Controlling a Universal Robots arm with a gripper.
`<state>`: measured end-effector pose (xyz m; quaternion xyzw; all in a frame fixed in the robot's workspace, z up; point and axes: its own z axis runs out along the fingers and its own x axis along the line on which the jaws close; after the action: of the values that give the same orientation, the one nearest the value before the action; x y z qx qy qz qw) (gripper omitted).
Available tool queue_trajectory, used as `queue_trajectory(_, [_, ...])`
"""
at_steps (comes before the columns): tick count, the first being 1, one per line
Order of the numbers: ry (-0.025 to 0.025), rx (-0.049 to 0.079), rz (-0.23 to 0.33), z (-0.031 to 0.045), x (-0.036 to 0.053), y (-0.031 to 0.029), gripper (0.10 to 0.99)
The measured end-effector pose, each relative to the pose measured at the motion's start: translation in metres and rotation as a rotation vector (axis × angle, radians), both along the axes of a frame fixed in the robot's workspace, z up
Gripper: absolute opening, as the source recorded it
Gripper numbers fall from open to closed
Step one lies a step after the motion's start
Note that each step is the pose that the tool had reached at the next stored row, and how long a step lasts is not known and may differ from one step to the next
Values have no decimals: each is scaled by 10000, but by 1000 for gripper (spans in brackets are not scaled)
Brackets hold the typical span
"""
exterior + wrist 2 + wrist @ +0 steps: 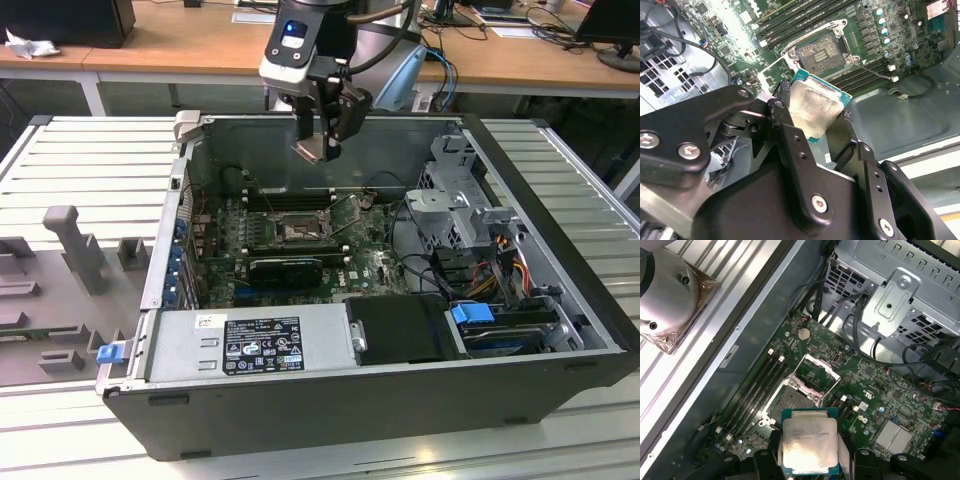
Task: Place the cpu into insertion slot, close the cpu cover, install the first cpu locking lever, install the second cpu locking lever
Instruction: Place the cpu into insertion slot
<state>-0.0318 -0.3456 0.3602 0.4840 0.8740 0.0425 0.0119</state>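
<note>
My gripper [318, 148] hangs above the open computer case [150, 280], shut on the cpu [309, 151] by two opposite edges. The pale silvery chip with its green rim shows in both wrist views [812, 107] [807, 442], with black fingers [785, 120] on either side. Below it on the green motherboard lies the insertion slot [298, 232] [820, 52] [790, 401], open and bare. The cpu cover [821, 372] is swung back off the socket on its hinge. A thin locking lever [873, 73] stands away from the socket.
Empty black memory slots [757, 385] lie beside the socket. A metal drive cage [455, 205] with loose cables stands at the exterior view's right, and a power supply [250, 345] fills the near side. Grey fixture blocks [75, 245] sit on the slatted table outside the case.
</note>
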Motion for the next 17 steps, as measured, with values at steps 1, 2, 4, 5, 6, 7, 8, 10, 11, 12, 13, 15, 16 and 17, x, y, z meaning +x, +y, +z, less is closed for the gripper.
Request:
queue_trajectory(1, [0, 0, -169, -1, 0, 0, 533])
queue_trajectory(2, [0, 0, -230, -1, 0, 0, 533])
queue_trajectory(4, [0, 0, -411, -2, 0, 0, 533])
queue_trajectory(5, [0, 0, -533, -2, 0, 0, 533])
queue_trajectory(6, [0, 0, -579, -2, 0, 0, 533])
queue_trajectory(7, [0, 1, -633, -2, 0, 0, 533])
queue_trajectory(8, [0, 1, -719, -2, 0, 0, 533])
queue_trajectory(10, [0, 0, -875, -2, 0, 0, 533])
queue_trajectory(11, [0, 0, -917, -2, 0, 0, 533])
queue_trajectory(12, [0, 0, -957, -2, 0, 0, 533])
queue_trajectory(13, [0, 0, -997, -2, 0, 0, 533])
queue_trajectory(15, [0, 1, -1092, -3, 0, 0, 533])
queue_trajectory(16, [0, 0, -1130, -3, 0, 0, 533])
queue_trajectory(17, [0, 0, -1171, -3, 0, 0, 533])
